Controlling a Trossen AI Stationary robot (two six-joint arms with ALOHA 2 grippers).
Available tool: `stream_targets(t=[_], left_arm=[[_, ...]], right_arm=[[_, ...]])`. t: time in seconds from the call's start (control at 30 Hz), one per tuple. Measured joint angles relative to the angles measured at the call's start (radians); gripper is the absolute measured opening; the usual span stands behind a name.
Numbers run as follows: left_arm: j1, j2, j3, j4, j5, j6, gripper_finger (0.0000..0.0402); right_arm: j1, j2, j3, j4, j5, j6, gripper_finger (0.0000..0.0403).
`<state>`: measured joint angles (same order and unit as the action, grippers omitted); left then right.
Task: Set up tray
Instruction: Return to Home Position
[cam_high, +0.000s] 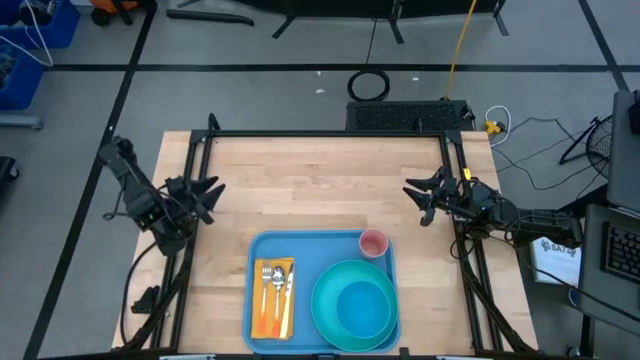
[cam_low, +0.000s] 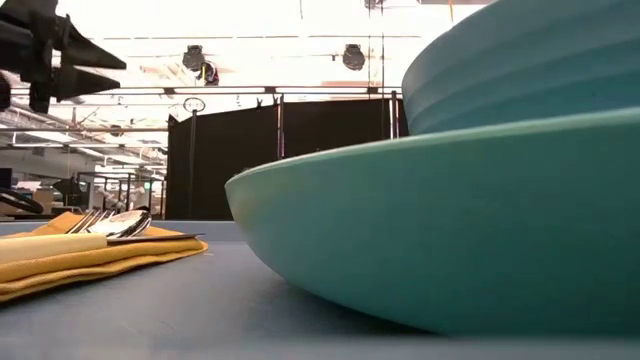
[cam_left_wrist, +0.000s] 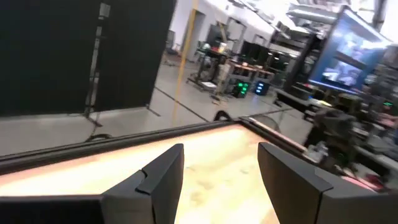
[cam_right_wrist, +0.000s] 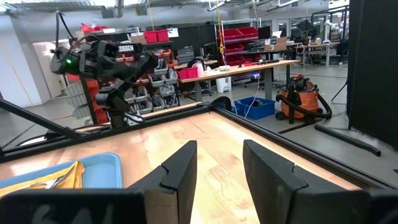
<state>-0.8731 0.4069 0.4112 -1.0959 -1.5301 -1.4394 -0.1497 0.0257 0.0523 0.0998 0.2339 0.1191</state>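
Observation:
The light-blue tray lies flat at the table's near edge. On it rest a teal plate with a teal bowl in it, a pink cup at the far right corner, and a yellow-orange napkin carrying cutlery. The low view shows the plate, bowl and napkin close up. My left gripper hangs open above the table's left edge, my right gripper open above its right edge. Both are well away from the tray.
Bare wooden table stretches between the two grippers and beyond the tray to the far edge. A black frame runs along the table's far and side edges. Cables and equipment lie on the floor around.

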Motion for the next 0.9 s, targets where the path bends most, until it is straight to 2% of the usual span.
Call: stream_targets(t=[0.2,0.3,0.37,0.4,0.47,0.53,0.6,0.67,0.77,0.83,0.9], left_arm=[[-0.091,0.007,-0.051,0.191,0.027,0.131,0.0209],[-0.14,0.007,-0.081,0.387,0.107,0.291,0.0209],[-0.158,0.007,-0.094,0.57,0.195,0.457,0.0209],[-0.16,0.007,-0.102,0.695,0.26,0.569,0.0209],[-0.151,0.007,-0.134,1.018,0.442,0.885,0.0209],[-0.126,0.016,-0.181,1.348,0.708,1.254,0.0209],[-0.097,0.014,-0.227,1.506,0.904,1.476,0.0209],[-0.057,-0.001,-0.27,1.547,0.91,1.531,0.0209],[0.06,-0.019,-0.357,1.61,0.819,1.482,0.0209],[0.172,-0.032,-0.402,1.608,0.896,1.405,0.0209],[0.285,-0.034,-0.398,1.597,1.059,1.344,0.0209]], right_arm=[[0.0,0.0,0.0,0.0,0.0,0.0,0.0123],[0.0,0.0,0.0,0.0,0.0,0.0,0.0123],[0.0,0.0,0.0,0.0,0.0,0.0,0.0123],[0.0,0.0,0.0,0.0,0.0,0.0,0.0123],[0.0,0.0,0.0,0.0,0.0,0.0,0.0123],[0.0,0.0,0.0,0.0,0.0,0.0,0.0123],[0.0,0.0,0.0,0.0,0.0,0.0,0.0123],[0.0,0.0,0.0,0.0,0.0,0.0,0.0123],[0.0,0.0,0.0,0.0,0.0,0.0,0.0123],[0.0,0.0,0.0,0.0,0.0,0.0,0.0123],[0.0,0.0,0.0,0.0,0.0,0.0,0.0123]])
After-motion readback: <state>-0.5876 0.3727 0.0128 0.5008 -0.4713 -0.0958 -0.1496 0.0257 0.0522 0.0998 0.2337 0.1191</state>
